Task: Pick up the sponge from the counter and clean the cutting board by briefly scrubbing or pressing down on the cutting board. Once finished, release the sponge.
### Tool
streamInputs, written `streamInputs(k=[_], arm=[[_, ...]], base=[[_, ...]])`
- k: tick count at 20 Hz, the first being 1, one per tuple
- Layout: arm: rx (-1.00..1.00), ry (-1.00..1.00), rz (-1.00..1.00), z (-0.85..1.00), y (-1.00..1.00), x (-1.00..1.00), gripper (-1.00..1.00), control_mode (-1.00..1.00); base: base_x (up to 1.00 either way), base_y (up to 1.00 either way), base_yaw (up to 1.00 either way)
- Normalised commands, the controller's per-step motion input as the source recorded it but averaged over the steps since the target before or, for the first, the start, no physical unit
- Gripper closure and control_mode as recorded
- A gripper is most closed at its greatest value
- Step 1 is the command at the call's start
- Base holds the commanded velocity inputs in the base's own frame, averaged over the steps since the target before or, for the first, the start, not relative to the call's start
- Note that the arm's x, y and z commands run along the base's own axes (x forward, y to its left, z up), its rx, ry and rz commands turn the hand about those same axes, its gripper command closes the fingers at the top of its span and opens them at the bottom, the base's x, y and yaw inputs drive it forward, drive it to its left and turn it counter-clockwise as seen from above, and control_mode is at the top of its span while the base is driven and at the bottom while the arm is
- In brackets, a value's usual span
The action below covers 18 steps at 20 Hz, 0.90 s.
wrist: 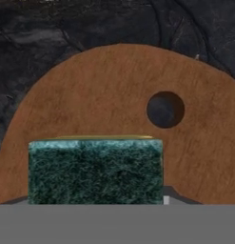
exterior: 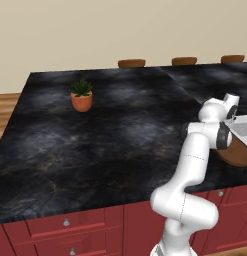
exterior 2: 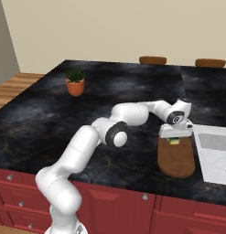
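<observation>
The white arm rises from its base, bends at the elbow and reaches forward and low to the right. Its wrist turns down, and the gripper (exterior 2: 175, 138) points downward, jaws closed on the sponge (wrist: 95, 170).

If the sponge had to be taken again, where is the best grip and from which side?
Grip the sponge across its two short sides, coming straight down from above: it is held in the jaws, green top up, just above the cutting board, near the round hole.
</observation>
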Motion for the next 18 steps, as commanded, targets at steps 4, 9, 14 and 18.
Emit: streamInputs(k=[4, 9, 14, 18], arm=[[0.00, 0.11, 0.00, -0.71, 0.31, 0.00, 1.00, -1.00], [0.00, 0.04, 0.00, -0.47, 0.24, -0.02, 1.00, -1.00], [0.00, 0.03, 0.00, -0.33, 0.05, -0.47, 1.00, -1.00], [0.00, 0.00, 0.00, -0.36, 0.00, -0.61, 1.00, -1.00]], base=[[0.00, 0.00, 0.00], [0.00, 0.00, 0.00], [0.00, 0.00, 0.00], [0.00, 0.00, 0.00]])
